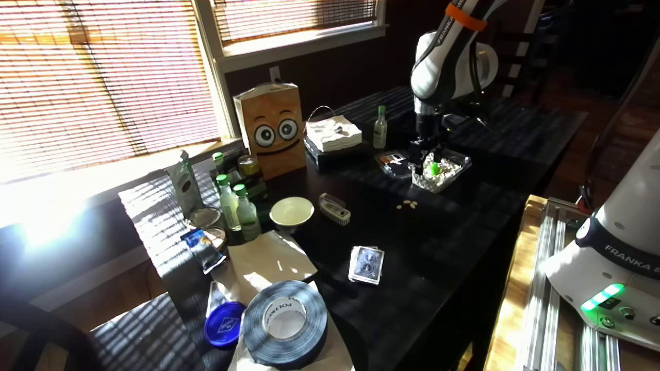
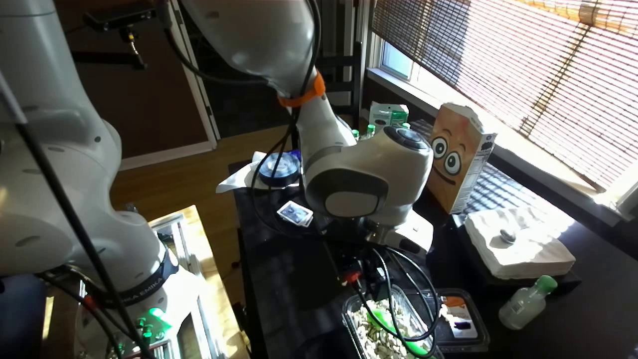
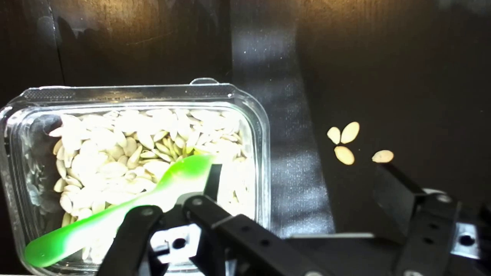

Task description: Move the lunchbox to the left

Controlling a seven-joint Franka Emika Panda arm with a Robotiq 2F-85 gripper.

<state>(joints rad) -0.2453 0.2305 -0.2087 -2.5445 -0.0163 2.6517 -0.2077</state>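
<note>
end effector, jaws parted, gripping nothing; in wrist view, spans one side wall of clear plastic lunchbox on tabletop. likely hazards: closing jaws snagging green spoon; thin wall flexing under one-sided pull, tipping load, spilling pumpkin seeds.

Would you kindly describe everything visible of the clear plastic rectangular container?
The clear plastic rectangular container is shallow, open-topped, with rounded corners and a rim tab. A lid with a partly orange label lies beside it; any hinge between them is unclear. Inside are pale, oval seeds and a bright green, spoon-shaped utensil lying diagonally. It rests level on the dark wooden table. The open black gripper straddles its end wall in the wrist view; contact cannot be told.
</note>
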